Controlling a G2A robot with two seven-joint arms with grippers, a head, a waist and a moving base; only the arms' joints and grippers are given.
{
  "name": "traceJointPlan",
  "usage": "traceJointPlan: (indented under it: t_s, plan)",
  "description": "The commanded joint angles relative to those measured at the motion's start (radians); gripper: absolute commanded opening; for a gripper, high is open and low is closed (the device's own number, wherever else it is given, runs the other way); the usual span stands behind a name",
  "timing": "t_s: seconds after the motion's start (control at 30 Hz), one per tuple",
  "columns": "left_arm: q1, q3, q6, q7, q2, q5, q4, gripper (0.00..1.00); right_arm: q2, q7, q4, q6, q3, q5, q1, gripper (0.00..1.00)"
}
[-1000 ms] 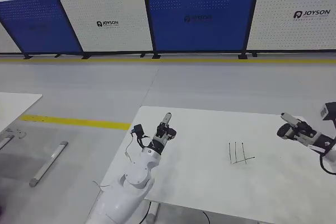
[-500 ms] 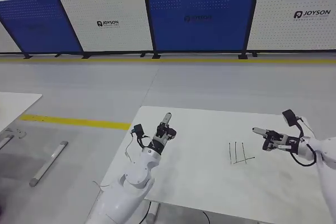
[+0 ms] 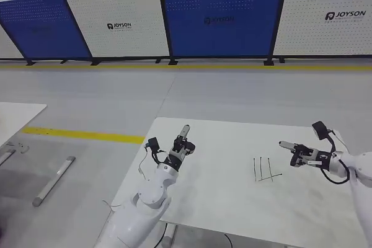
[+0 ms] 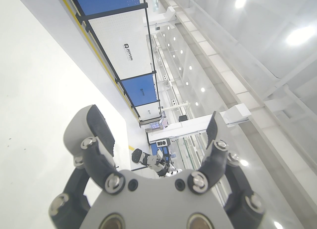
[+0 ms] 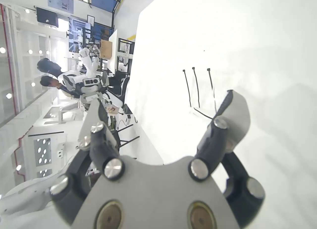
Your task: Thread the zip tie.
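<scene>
Three zip ties (image 3: 263, 168) run lengthwise toward the tabletop's (image 3: 223, 186) far edge and a fourth lies crosswise at their near ends, near the empty, spread right gripper (image 3: 285, 146); the spread left gripper (image 3: 184, 131) sits well apart.

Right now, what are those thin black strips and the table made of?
Zip ties: probably plastic, matte black; thin, slightly curved strips with small square heads. Table: smooth white top, perhaps laminate or painted board; the look leaves it open.

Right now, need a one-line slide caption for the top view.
Top view: open right gripper held beside black zip ties on the white table; open left gripper well apart from them.
</scene>
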State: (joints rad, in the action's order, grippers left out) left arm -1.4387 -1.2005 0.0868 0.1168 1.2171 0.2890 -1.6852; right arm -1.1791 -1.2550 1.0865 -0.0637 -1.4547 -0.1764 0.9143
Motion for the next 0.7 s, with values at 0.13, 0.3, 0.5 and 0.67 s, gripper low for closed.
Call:
traceJointPlan:
  t_s: [0.13, 0.3, 0.5, 0.67]
  plan:
    - [0.000, 0.000, 0.000, 0.000, 0.000, 0.000, 0.000, 1.00, 0.030, -0.135, -0.079, -0.229, -0.027, 0.043, -0.003, 1.00]
    - [0.000, 0.000, 0.000, 0.000, 0.000, 0.000, 0.000, 1.00, 0.049, -0.135, -0.099, -0.276, 0.079, -0.003, -0.030, 1.00]
    - [0.000, 0.000, 0.000, 0.000, 0.000, 0.000, 0.000, 1.00, 0.053, -0.135, -0.135, -0.276, 0.112, -0.015, -0.065, 1.00]
    - [0.000, 0.000, 0.000, 0.000, 0.000, 0.000, 0.000, 1.00, 0.053, -0.135, -0.135, -0.276, 0.112, -0.015, -0.065, 1.00]
